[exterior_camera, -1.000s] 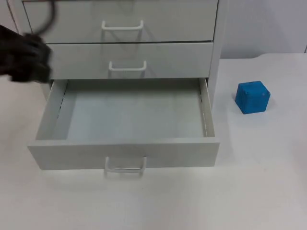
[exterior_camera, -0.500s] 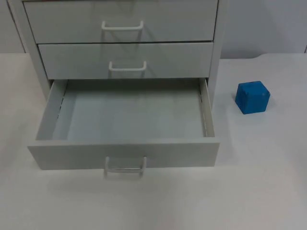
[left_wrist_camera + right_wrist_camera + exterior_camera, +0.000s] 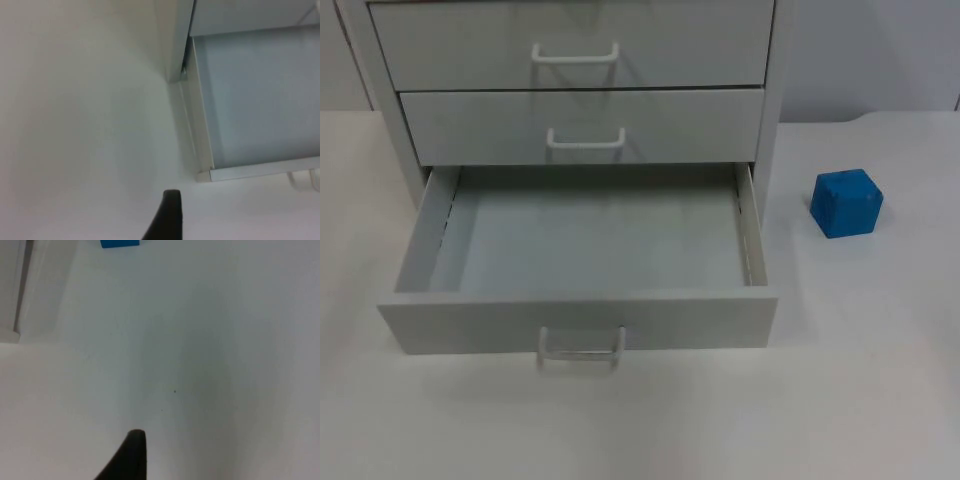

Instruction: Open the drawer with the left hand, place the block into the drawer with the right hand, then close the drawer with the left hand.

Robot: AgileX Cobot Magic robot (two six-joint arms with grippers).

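Note:
The bottom drawer of the white cabinet stands pulled out, its inside bare, its handle toward me. A blue block rests on the table right of the cabinet, clear of it. In the left wrist view my left gripper hovers over bare table beside the drawer's left wall, apart from it. In the right wrist view my right gripper hangs over the table, well short of the blue block. Neither gripper holds anything that I can see.
Two shut drawers sit above the open one. The open drawer's front panel juts toward the table's near edge. White table top spreads around the block and in front of the cabinet. A grey wall closes the back.
One second ago the left arm stood at the cabinet's upper left; it has since drawn back out of the top view. Drawer and block have not moved.

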